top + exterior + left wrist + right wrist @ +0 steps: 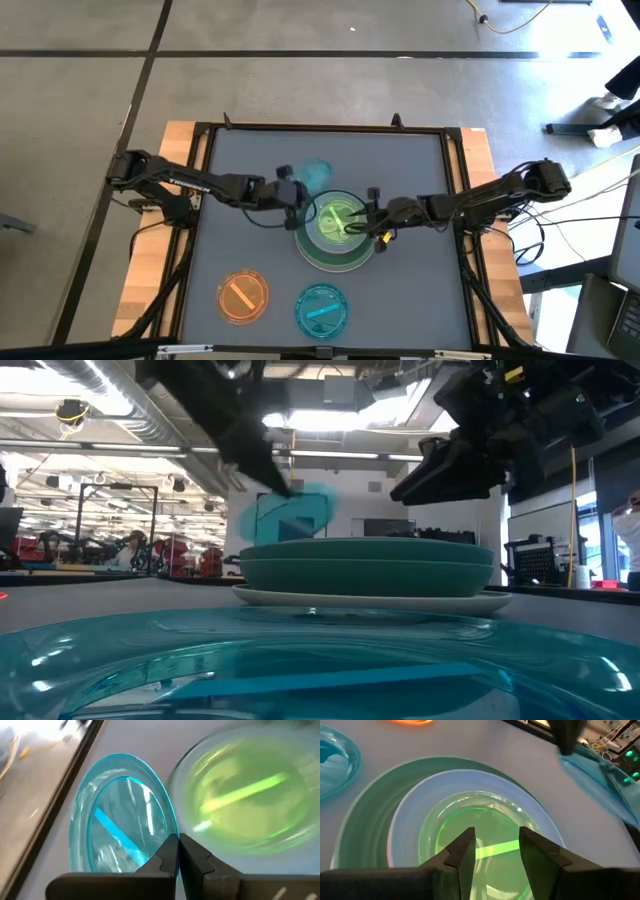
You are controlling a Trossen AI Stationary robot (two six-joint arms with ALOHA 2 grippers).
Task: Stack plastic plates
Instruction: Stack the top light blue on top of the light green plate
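A stack of plates [335,235] stands mid-table: a cream plate [370,598] at the bottom, large green ones [365,565] above it, then a lavender plate [415,810], with a small translucent green plate [480,835] on top. My left gripper [298,195] is shut on a small translucent blue plate [318,175], held up beside the stack's far-left side. My right gripper [495,850] is open and hovers just above the green top plate, clear of it in the low view [450,470]. An orange plate [243,296] and a teal plate [322,310] lie flat near the near edge. My left gripper pinches the blue plate's rim [167,832] between its two fingers [197,857], coming from the table's left side. The plate is lifted clear of the table and tilted steeply, its face [295,515] turned toward the near edge.
The teal plate [320,660] fills the low view's foreground. The table's black frame [200,140] rings the grey surface. Bare grey surface lies toward the far edge [400,160] and near-right corner [420,300].
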